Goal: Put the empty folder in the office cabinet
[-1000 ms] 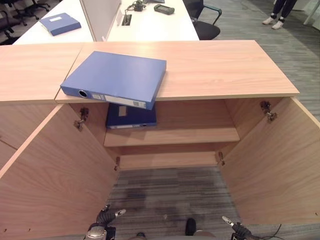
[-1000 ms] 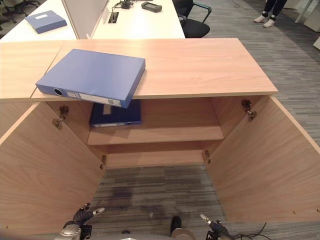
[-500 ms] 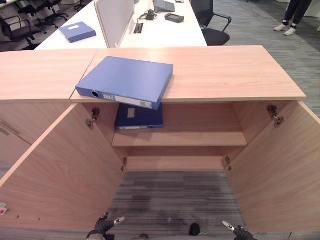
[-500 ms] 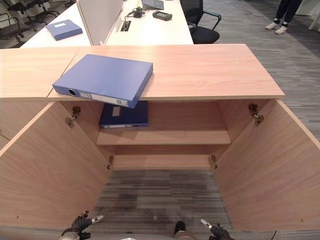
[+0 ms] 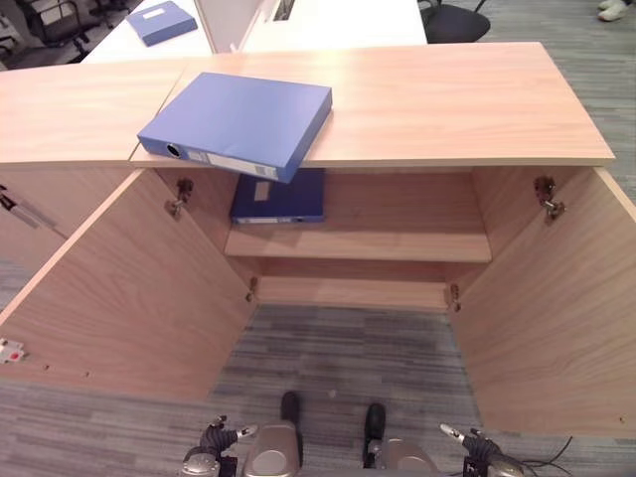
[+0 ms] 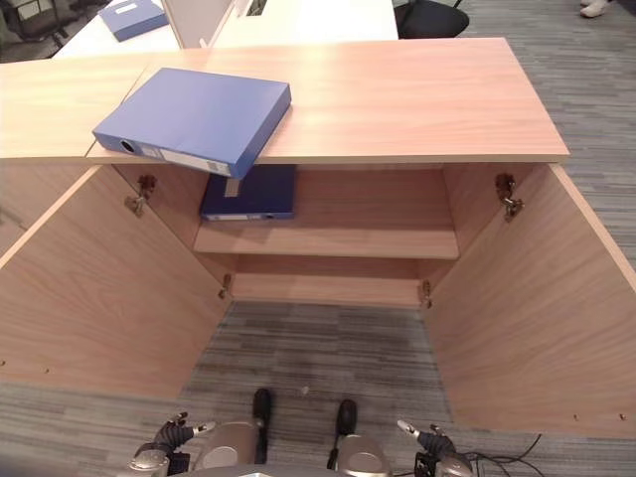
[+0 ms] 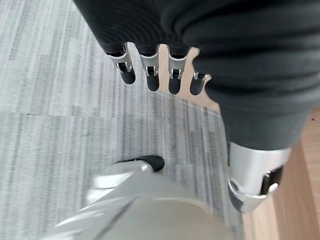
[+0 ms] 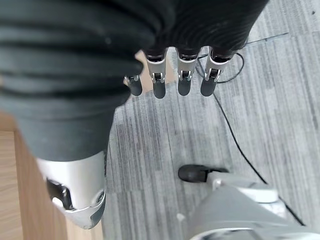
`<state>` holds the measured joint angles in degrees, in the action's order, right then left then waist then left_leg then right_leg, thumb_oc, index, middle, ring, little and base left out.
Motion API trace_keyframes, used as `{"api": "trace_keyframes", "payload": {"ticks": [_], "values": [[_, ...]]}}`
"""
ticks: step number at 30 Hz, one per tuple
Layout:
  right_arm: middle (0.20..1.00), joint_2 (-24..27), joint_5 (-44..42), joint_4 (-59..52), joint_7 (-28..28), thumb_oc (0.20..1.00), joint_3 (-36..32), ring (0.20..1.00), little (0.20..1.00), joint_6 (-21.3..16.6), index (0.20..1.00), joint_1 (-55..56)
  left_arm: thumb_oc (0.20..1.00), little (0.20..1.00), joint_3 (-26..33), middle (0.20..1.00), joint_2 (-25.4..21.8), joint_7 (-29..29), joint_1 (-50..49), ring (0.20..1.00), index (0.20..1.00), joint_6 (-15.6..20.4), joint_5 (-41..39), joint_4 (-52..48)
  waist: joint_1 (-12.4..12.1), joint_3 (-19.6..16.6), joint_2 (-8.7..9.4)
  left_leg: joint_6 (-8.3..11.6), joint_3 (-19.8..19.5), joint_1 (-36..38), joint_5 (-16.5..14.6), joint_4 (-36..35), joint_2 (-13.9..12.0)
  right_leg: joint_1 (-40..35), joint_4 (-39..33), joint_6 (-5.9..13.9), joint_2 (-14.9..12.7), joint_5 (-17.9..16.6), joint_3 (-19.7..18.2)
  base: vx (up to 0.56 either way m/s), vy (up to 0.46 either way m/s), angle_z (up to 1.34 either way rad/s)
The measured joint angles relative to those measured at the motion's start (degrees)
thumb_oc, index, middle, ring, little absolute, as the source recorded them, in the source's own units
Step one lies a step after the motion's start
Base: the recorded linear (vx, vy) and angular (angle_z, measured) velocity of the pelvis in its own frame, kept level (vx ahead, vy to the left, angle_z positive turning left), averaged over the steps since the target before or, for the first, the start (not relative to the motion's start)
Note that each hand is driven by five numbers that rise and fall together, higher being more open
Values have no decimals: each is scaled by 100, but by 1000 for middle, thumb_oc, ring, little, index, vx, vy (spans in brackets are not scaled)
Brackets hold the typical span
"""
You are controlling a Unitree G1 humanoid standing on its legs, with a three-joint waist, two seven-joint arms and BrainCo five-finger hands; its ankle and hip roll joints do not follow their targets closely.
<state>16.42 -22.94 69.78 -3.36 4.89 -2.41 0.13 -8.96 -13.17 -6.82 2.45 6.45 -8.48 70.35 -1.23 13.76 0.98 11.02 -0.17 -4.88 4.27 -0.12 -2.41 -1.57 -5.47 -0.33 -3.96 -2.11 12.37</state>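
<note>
No print can be read. The blue folder (image 5: 238, 122) on the cabinet top (image 5: 447, 99) has a pale spine label, the darker folder (image 5: 279, 196) on the shelf below it a pale patch; both are too small to make out.

Behind the wooden units we've got a long white desk (image 5: 338, 10) with another blue folder (image 5: 162, 20) lying flat on it. A black office chair (image 5: 460, 17) sits just past the desk's right end, and there's grey striped carpet (image 5: 343, 363) across the whole floor down front.
</note>
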Motion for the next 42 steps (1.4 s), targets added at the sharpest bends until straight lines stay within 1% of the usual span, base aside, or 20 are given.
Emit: {"api": "trace_keyframes", "payload": {"ticks": [1,2,3,4,5,7,9,11,17,24,25,26,28,29,31,32,35,36,39,42], "values": [[1000,69,0,18,-17,1000,18,1000,1000,6,1000,-37,1000,1000,7,1000,86,0,-25,1000,1000,4,0,75,-41,-77,-197,-236,-51,-14,-227,-11,-77,65,79,166,181,124,-157,234,48,-74],[1000,210,5,45,-32,1000,-13,1000,1000,1,1000,-126,1000,1000,10,1000,209,4,-38,1000,1000,-2,2,101,-249,-117,-752,-506,-34,-75,-144,-25,-659,565,1593,-142,704,441,-236,295,75,-68],[1000,23,12,72,-48,1000,12,1000,1000,72,1000,-109,1000,1000,22,1000,35,3,-130,1000,1000,26,9,-12,-318,-115,-462,-480,7,-23,-100,60,-534,631,2567,-63,544,948,-225,246,68,-44],[1000,-183,41,68,-28,1000,0,1000,1000,76,1000,-35,1000,1000,20,1000,-188,1,-267,1000,1000,37,12,-92,-314,-191,-86,-472,29,41,-125,44,-268,465,2398,-9,312,1494,-417,128,63,-1],[1000,-249,116,47,-22,1000,-31,1000,1000,50,1000,-64,1000,1000,47,1000,-273,1,-369,1000,1000,-32,19,-21,-297,-253,79,-529,50,112,10,17,-237,70,1806,-70,319,1533,-567,146,101,-4],[1000,-156,163,34,-25,1000,-28,1000,1000,16,1000,-111,1000,1000,51,1000,-241,5,-461,1000,1000,-71,35,-12,-318,-266,91,-492,5,120,37,-53,-258,-314,1200,-89,289,1209,-558,151,120,-3],[1000,-64,164,50,-40,1000,-36,1000,1000,28,1000,-112,1000,1000,49,1000,-187,6,-471,1000,1000,-82,36,-16,-324,-249,-25,-513,-1,102,101,-205,-281,-517,902,82,245,1082,-585,101,97,-6],[1000,-87,167,45,-16,1000,-30,1000,1000,38,1000,-105,1000,1000,78,1000,-192,-6,-496,1000,1000,-87,36,-37,-325,-291,22,-757,225,302,297,-488,-76,-582,654,244,26,967,-711,97,99,-22],[1000,-204,173,28,13,1000,13,1000,1000,43,1000,-336,1000,1000,234,1000,-380,-55,-67,1000,1000,-41,25,-303,-328,-244,141,-1023,495,382,118,-500,175,-613,358,660,-252,460,-831,97,126,-27],[1000,-195,162,6,10,1000,4,1000,1000,27,1000,-579,1000,1000,221,1000,-468,-54,229,1000,1000,14,-11,-417,-245,-148,130,-1192,592,524,-78,-502,40,222,2094,982,-216,574,-768,78,102,-14],[1000,-203,160,-32,14,1000,1,1000,1000,18,1000,-586,1000,1000,224,1000,-493,-64,206,1000,1000,8,-17,-418,-237,-15,11,-1265,620,628,-124,-502,-33,715,3163,1359,-306,506,-619,84,-14,-8],[1000,-231,160,-36,16,1000,3,1000,1000,23,1000,-578,1000,1000,232,1000,-515,-78,204,1000,1000,3,-19,-408,-236,-1,3,-1283,617,631,-135,-502,-20,827,3360,1400,-360,572,-592,151,-60,-6],[1000,-276,159,-32,15,1000,9,1000,1000,50,1000,-508,1000,1000,225,1000,-529,-114,212,1000,1000,3,-23,-407,-258,21,-23,-1344,602,653,-205,-505,13,946,3258,1344,-646,628,-415,144,-110,0],[1000,-297,160,-34,13,1000,8,1000,1000,50,1000,-486,1000,1000,231,1000,-524,-117,171,1000,1000,-7,-23,-367,-255,36,-44,-1380,596,655,-209,-504,58,862,2548,1366,-894,609,-140,195,-148,-2],[1000,-306,164,-44,16,1000,6,1000,1000,49,1000,-482,1000,1000,219,1000,-524,-127,191,1000,1000,-7,-17,-292,-249,57,-35,-1290,579,646,-241,-507,100,832,1627,1348,-1157,542,-42,227,-128,9],[1000,-296,166,-48,16,1000,11,1000,1000,51,1000,-462,1000,1000,215,1000,-528,-138,216,1000,1000,-26,-2,-89,-124,42,17,-1264,467,639,-210,-509,158,530,149,1342,-1172,176,-86,159,-95,45],[1000,-388,177,-16,12,1000,0,1000,1000,64,1000,-98,1000,1000,228,1000,-498,-133,2,1000,1000,8,-1,-292,-92,-88,185,-1167,286,890,-240,-511,343,255,17,1285,-1132,-293,-119,68,-98,52],[1000,-461,179,12,19,1000,11,1000,1000,64,1000,27,1000,1000,232,1000,-530,-134,-249,1000,1000,55,-2,-372,-112,-277,360,-1064,268,923,-345,-560,464,226,17,990,-1109,-521,-279,49,-125,10],[1000,-299,195,-20,9,1000,2,1000,1000,57,1000,25,1000,1000,220,1000,-283,-104,-489,1000,1000,3,0,-406,-82,-448,52,-881,262,928,-351,-506,147,206,42,836,-789,-511,-246,35,-99,-3],[1000,-92,221,-24,0,1000,-2,1000,1000,55,1000,8,1000,1000,216,1000,-188,-102,-543,1000,1000,1,5,-408,-83,-531,-90,-801,264,960,-379,-505,-101,168,44,702,-519,-428,-214,46,-91,-3]]}}
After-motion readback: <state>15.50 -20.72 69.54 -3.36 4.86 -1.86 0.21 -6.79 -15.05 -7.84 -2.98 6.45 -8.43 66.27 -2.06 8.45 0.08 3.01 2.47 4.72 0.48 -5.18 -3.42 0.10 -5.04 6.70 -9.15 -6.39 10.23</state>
